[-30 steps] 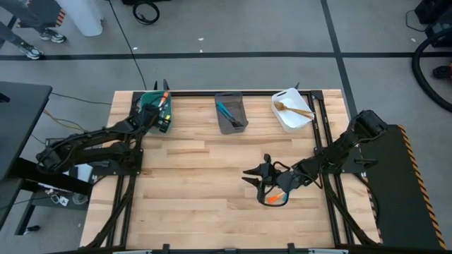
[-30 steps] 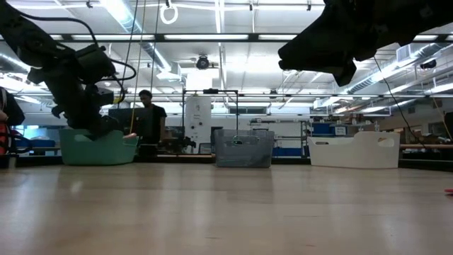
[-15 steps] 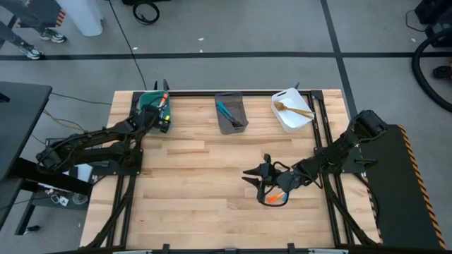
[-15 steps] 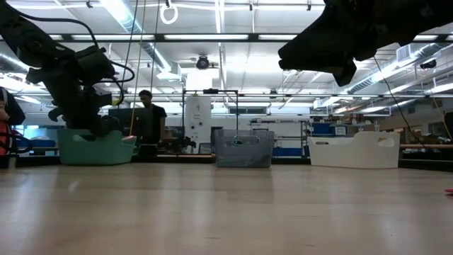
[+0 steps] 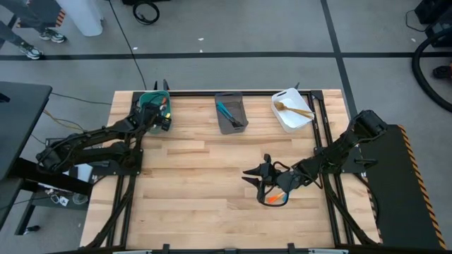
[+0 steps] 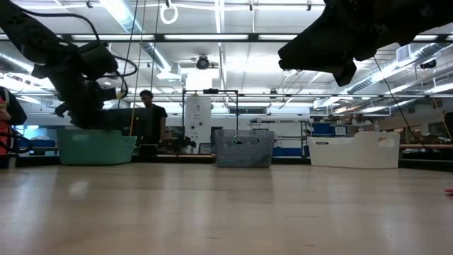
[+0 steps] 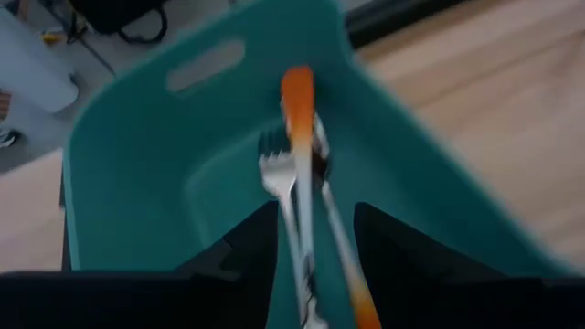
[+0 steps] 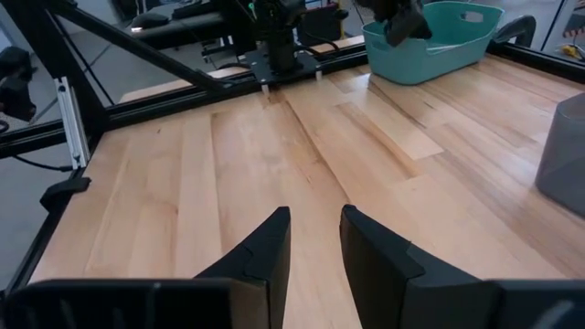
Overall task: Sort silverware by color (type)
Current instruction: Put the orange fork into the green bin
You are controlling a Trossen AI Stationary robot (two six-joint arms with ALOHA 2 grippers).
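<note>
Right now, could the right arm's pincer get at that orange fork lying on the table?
Probably yes: the right pincer hangs close beside the orange fork on the wooden table, and nothing visible lies between them.

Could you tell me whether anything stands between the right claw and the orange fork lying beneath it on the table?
Nothing visible does. In the high view the right claw hangs over the wooden table beside the orange fork, with only bare wood between them. The right wrist view shows bare boards past its fingers; the fork is outside that view.
</note>
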